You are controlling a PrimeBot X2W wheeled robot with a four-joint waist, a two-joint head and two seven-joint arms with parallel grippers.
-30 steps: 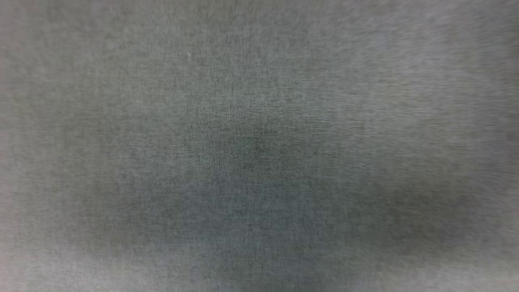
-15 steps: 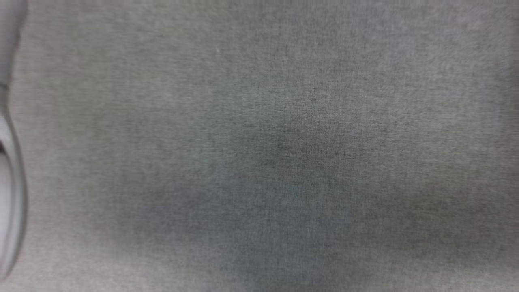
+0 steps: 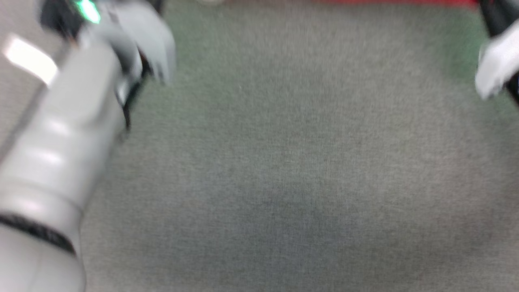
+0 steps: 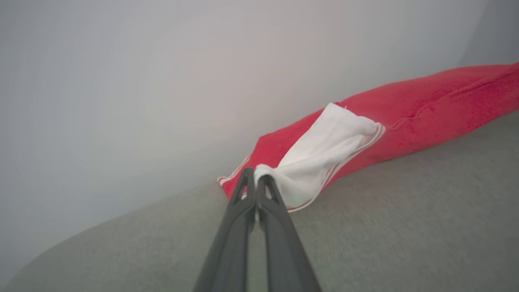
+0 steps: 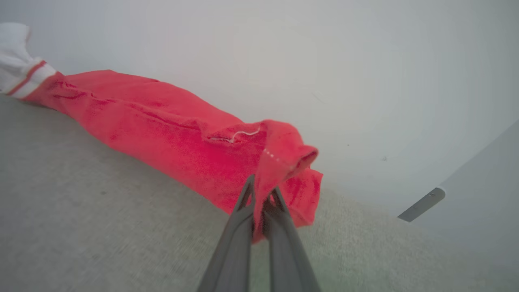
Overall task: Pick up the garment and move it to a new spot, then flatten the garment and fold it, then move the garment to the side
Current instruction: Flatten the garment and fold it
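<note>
Garment (image 5: pixel 162 121) lies stretched near the far edge of the worktop (image 3: pixel 284 162), the left gripper (image 4: pixel 255 180) jaws closed on its white sleeve (image 4: pixel 324 154) and the right gripper (image 5: pixel 261 196) jaws closed on a red corner. Move both arms together and hold it taut, so that it can land flat.

Left gripper (image 4: pixel 255 178) has its fingers pressed together, pinching the white sleeve edge of the garment (image 4: pixel 405 109). The right gripper (image 5: pixel 261 190) is closed the same way on a red fold at its tips. In the blurred head view, the pale left forearm (image 3: pixel 61 154) runs from lower left to top left, and the right wrist (image 3: pixel 496 69) is at the top right edge.
</note>
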